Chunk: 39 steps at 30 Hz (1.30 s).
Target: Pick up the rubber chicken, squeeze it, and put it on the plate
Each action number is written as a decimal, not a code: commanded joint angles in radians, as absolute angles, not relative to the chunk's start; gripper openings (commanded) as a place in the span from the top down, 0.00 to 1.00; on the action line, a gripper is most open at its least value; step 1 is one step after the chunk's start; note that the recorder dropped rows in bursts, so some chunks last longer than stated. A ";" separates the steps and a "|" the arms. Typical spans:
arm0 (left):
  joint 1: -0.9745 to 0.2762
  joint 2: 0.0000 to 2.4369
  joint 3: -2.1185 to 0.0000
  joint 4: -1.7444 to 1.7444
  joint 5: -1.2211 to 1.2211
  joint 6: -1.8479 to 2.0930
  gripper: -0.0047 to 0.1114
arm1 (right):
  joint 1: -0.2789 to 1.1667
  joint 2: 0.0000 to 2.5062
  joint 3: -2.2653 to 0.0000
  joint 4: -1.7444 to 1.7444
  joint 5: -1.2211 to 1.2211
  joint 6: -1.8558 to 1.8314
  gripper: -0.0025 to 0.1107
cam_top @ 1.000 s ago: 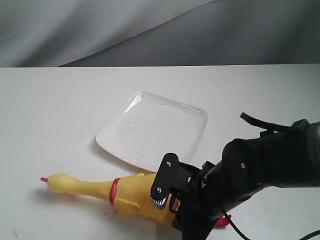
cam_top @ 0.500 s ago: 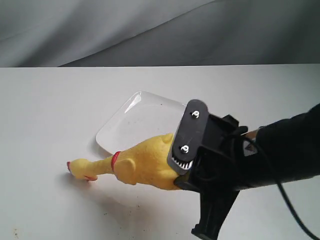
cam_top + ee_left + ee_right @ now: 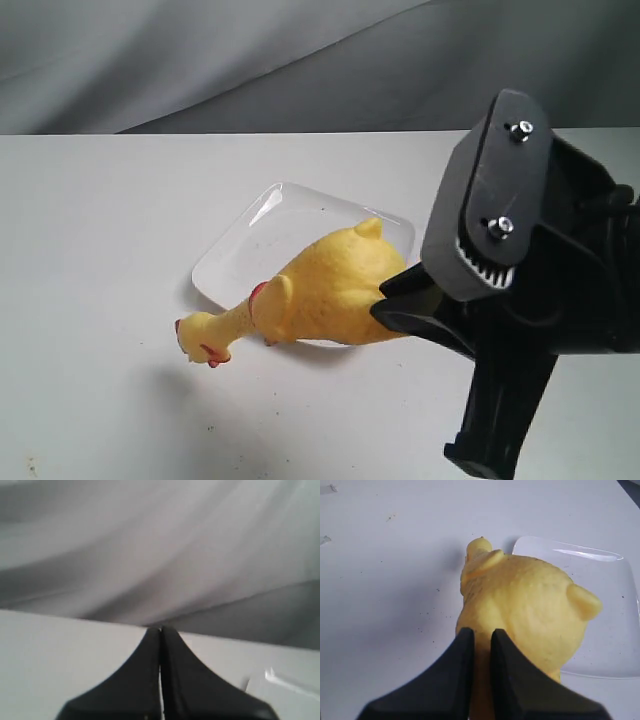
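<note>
My right gripper (image 3: 395,305) is shut on the rear end of the yellow rubber chicken (image 3: 325,290) and holds it lifted, head hanging down to the left over the table. Its red beak and comb (image 3: 205,352) sit just off the plate's near-left edge. In the right wrist view the black fingers (image 3: 465,645) pinch the chicken (image 3: 530,605) between them. The white square plate (image 3: 270,245) lies behind and under the chicken's body; the plate (image 3: 610,610) also shows beside the chicken there. My left gripper (image 3: 161,630) is shut with nothing in it, away from both.
The white table (image 3: 90,250) spreads to the left and front. A grey cloth backdrop (image 3: 300,60) hangs behind its far edge. The right arm's black body (image 3: 540,290) fills the near right of the exterior view.
The right gripper has lifted the chicken off the table and carried it up and right. The body now hangs over the plate's near edge and the head has swung toward the plate.
</note>
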State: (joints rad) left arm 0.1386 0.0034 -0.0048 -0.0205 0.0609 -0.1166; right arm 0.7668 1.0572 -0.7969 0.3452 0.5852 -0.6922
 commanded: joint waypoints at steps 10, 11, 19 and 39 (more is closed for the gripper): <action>0.140 0.000 0.000 0.617 -0.615 -0.750 0.96 | 0.768 1.037 -0.804 0.511 0.426 -0.691 0.98; 0.140 0.000 -0.002 0.723 -0.638 -0.818 0.96 | 0.768 1.037 -0.804 0.511 0.426 -0.691 0.98; 0.140 0.195 -0.093 1.095 -1.044 -0.906 0.94 | 0.768 1.037 -0.804 0.522 0.433 -0.691 0.98; -0.086 0.885 -0.537 1.744 -0.944 -1.151 0.34 | 0.768 1.040 -0.804 0.542 0.490 -0.682 0.98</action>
